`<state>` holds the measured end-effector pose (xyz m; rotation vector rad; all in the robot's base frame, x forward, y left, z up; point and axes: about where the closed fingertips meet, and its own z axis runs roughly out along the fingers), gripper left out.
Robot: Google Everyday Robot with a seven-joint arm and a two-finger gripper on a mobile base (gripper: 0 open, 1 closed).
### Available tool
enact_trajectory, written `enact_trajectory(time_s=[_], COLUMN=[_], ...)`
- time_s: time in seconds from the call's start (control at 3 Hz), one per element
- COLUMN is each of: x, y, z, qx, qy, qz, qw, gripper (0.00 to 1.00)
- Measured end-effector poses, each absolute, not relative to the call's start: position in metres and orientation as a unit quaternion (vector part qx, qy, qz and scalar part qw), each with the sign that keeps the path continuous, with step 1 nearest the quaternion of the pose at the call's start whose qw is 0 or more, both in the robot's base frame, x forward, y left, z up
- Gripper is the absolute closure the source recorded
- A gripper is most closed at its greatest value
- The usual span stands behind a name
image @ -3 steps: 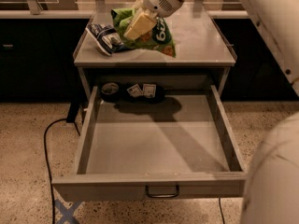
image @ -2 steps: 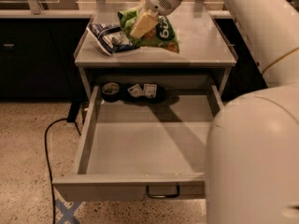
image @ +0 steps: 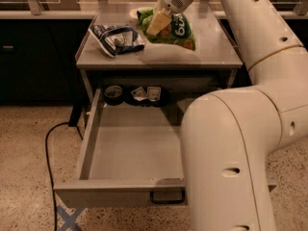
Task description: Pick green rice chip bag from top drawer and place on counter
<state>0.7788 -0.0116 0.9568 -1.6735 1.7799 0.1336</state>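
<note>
The green rice chip bag (image: 174,32) is over the back middle of the grey counter (image: 211,54), tilted, its lower edge at or just above the surface. My gripper (image: 157,23) comes down from the top of the view and is shut on the bag's left upper part. The top drawer (image: 130,153) is pulled fully out below the counter, with its handle (image: 167,198) at the front. My arm covers the drawer's right side.
A dark blue and white bag (image: 115,38) lies on the counter's left. At the drawer's back are a black round object (image: 114,94) and small packets (image: 147,94). A black cable (image: 48,148) and blue tape cross (image: 70,218) are on the floor at left.
The gripper and green bag have shifted a little to the right over the counter. My arm has swung into the foreground and now hides the drawer's right side.
</note>
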Motion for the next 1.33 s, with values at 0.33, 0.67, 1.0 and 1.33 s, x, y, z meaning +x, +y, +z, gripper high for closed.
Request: enact_trajectory(time_s=[0.33,0.67,1.0,1.33], x=[0.779,0.791,0.829,0.858], y=[-0.012,-0.016,-0.04,-0.064], z=[0.957,0.953,0.952,0.941], qx=[-0.643,-0.637,-0.604,-0.579], qy=[0.684,0.689,0.712,0.729], qz=[0.051,0.033,-0.032,-0.079], qw=[0.34,0.343,0.355,0.355], gripper=[1.0,1.0,1.0,1.0])
